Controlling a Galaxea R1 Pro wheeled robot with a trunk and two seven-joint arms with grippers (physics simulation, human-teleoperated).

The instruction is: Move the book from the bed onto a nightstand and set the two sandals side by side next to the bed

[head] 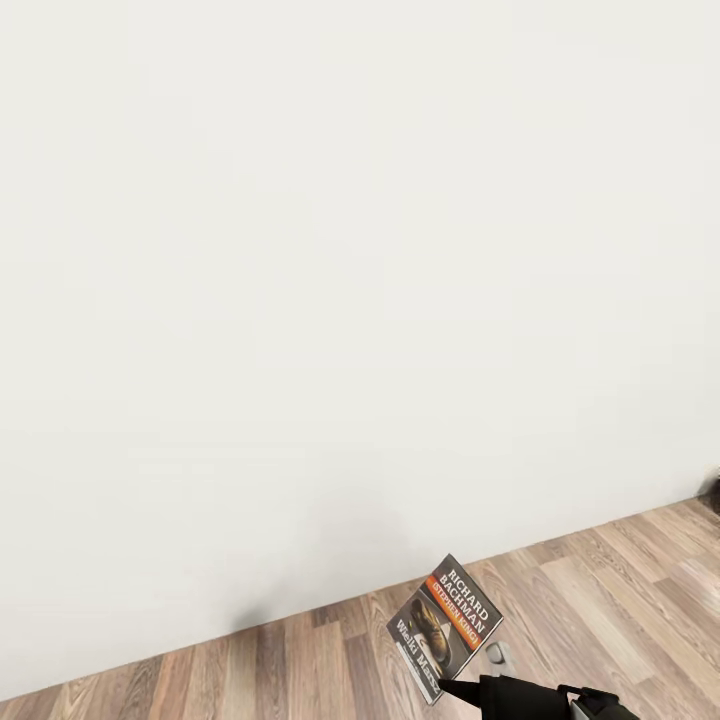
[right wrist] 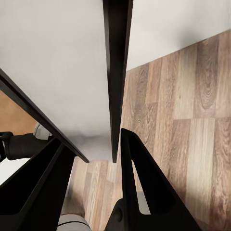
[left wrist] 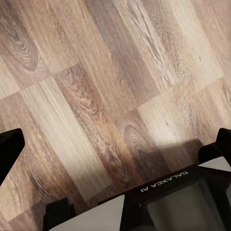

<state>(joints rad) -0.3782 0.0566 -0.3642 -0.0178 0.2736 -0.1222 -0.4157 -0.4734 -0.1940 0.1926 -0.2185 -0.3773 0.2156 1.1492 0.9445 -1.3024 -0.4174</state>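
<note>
The book (head: 445, 628), a thin dark paperback with an orange band and white "Richard Bachman" lettering, hangs tilted above the wood floor close to a white wall. My right gripper (head: 450, 688) is shut on its lower corner. In the right wrist view the book (right wrist: 116, 72) appears edge-on as pale pages between dark covers, between my fingers (right wrist: 139, 183). My left gripper (left wrist: 115, 144) is open over bare floor planks, with nothing between its fingertips (left wrist: 9, 147). The bed, nightstand and sandals are out of view.
A plain white wall (head: 300, 250) stands directly ahead and meets the grey-brown plank floor (head: 600, 600) along a slanted line. A small dark object (head: 712, 495) sits at the far right edge by the wall.
</note>
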